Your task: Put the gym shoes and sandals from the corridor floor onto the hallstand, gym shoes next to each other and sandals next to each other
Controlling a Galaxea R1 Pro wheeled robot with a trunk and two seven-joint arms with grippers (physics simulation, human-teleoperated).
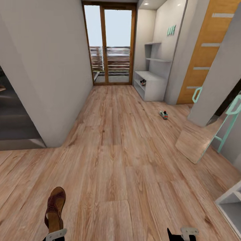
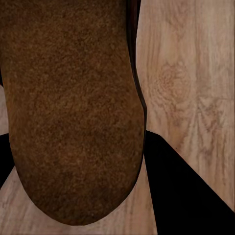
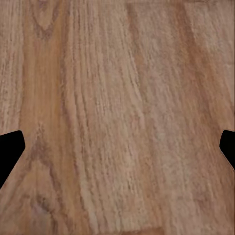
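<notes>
1. Nearest to us is the sandal (image 1: 55,207), a slim brown leather one. It sticks out ahead of our left gripper (image 1: 55,234), toe pointing away from the fingers, raised over the floor (image 1: 110,160).
2. In the left wrist view the sandal's rough brown footbed (image 2: 73,112) lies right across the fingers. One dark finger (image 2: 191,191) shows on each side of it, and floor planks lie beyond.
3. We judge the left fingers clamped on the sandal's heel end, since it hangs off the floor with nothing else under it.
4. Our right gripper (image 1: 182,234) carries nothing. In the right wrist view its two dark fingertips (image 3: 10,147) stand wide apart, with bare planks between them.
5. One gym shoe (image 1: 163,114) lies on the floor far ahead of the right fingers, well apart from us and near the shoe rack (image 1: 152,83).
6. The shoe rack stands at the far right of the corridor beside the glass door (image 1: 110,47). Something small and dark sits on its lower shelf; we cannot tell which shoes.
7. Handling, as we judge it: the sandal is light and flat, its sole fairly stiff but thin, so held at one end it may droop or swing.
8. The suede-like footbed should not slip much. A grip across the sole's width near the heel seems sound.
9. The gym shoe looks bulkier and softer; we would take it across the heel collar or the side walls.
</notes>
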